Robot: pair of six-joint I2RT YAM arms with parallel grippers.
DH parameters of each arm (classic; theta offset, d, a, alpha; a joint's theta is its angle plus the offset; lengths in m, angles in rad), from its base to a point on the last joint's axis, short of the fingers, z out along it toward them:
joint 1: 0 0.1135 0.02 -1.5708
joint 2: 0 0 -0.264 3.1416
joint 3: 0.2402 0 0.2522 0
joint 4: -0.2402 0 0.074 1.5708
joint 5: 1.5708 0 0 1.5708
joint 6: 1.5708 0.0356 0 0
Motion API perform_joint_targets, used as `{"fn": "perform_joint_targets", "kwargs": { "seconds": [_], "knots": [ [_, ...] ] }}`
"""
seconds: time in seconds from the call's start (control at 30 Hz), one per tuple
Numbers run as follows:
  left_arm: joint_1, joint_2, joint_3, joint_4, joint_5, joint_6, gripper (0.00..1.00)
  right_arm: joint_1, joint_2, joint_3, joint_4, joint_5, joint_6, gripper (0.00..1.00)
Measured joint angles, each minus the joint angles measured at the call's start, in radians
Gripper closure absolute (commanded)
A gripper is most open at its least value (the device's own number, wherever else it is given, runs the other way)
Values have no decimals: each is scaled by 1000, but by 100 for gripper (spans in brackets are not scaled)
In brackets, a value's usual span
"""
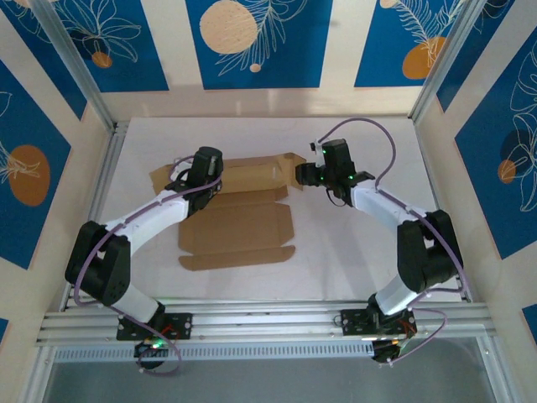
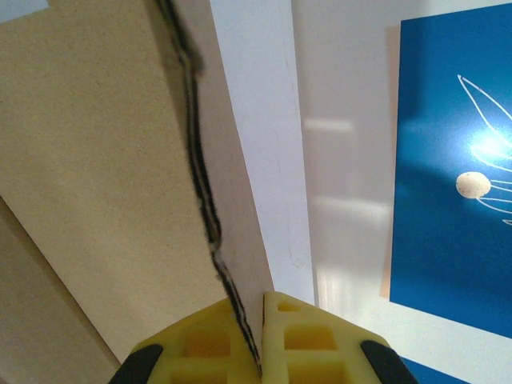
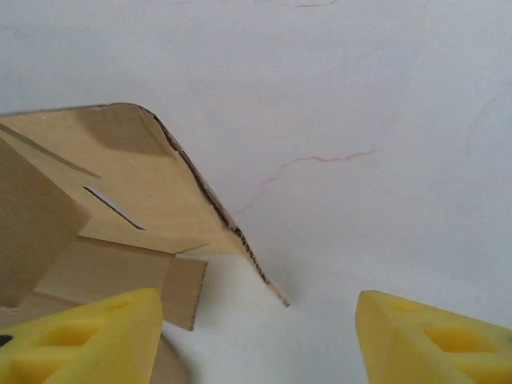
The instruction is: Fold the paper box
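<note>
1. My left claw [image 1: 195, 172] sits over the left end of the box, left of the counter's middle. From my wrist, its yellow fingertips [image 2: 200, 346] are pressed together with the dark, ragged cardboard edge running in between them, so it is clamped on the box.
2. The box [image 1: 239, 227] lies on the white counter [image 1: 361, 252], a little left of centre, between my two arms. Its near panel and front flap lie flat. The far strip stands up from the surface, with a flap raised at its right end.
3. My right claw [image 1: 304, 175] hangs just beside that raised right end, jaws spread wide and holding nothing. From that wrist, a slotted piece of the cardboard tilts up ahead of one yellow pad [image 3: 80, 336], with bare counter beyond.
</note>
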Motion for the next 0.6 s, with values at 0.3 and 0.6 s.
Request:
{"fn": "perform_joint_targets", "kwargs": {
  "seconds": [0.3,0.6],
  "knots": [
    [0,0,0,0,4,0,100,-13,145,127,-6,-149,-173,45],
    [0,0,-3,10,8,1,100,-1,134,102,-29,-274,-175,69]
  ]
}}
